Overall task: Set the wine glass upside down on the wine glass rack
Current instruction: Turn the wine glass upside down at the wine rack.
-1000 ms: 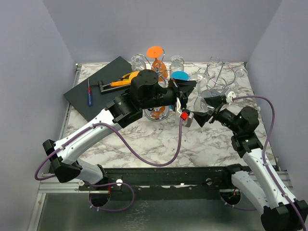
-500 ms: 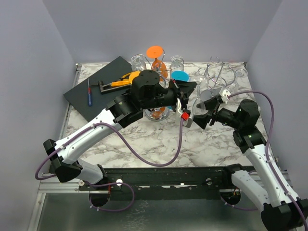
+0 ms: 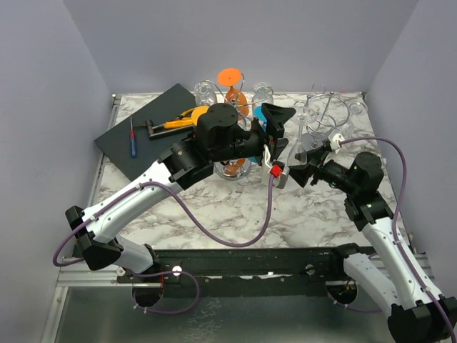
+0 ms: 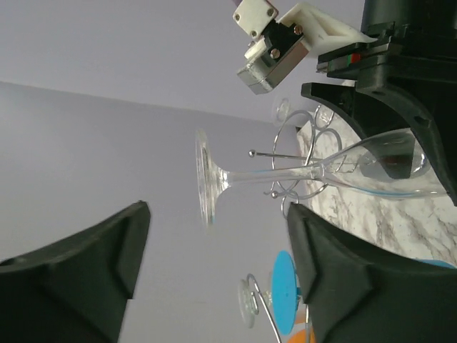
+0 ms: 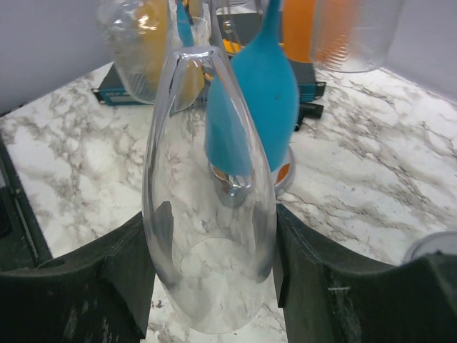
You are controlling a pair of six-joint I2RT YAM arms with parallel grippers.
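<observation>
The marble table [image 3: 214, 207] is crowded along its back edge, so both my arms meet in the air above its middle, where there is room to turn a fragile thing. At the back right stands the wire wine glass rack [image 3: 325, 114]. My right arm is the nearer to it, which I take to be why the glass sits in that claw and not the other. The wine glass [image 5: 178, 143] is held nearly upright, upside down, off the table, with its bowl toward my right wrist and its foot out between my left fingers. My right gripper [image 5: 211, 239] pinches the bowl, a finger pressed to each flank. A hold on the widest part should let me keep the glass as it is, with the foot pointing up. My left gripper [image 4: 218, 211] stands spread, its fingers either side of the stem and foot but touching neither, so the whole weight hangs on the right. I judge the handover done and the carry to the rack next: slide the stem between the wires. The thin stem is what I must not knock — my left fingers should draw clear first.
</observation>
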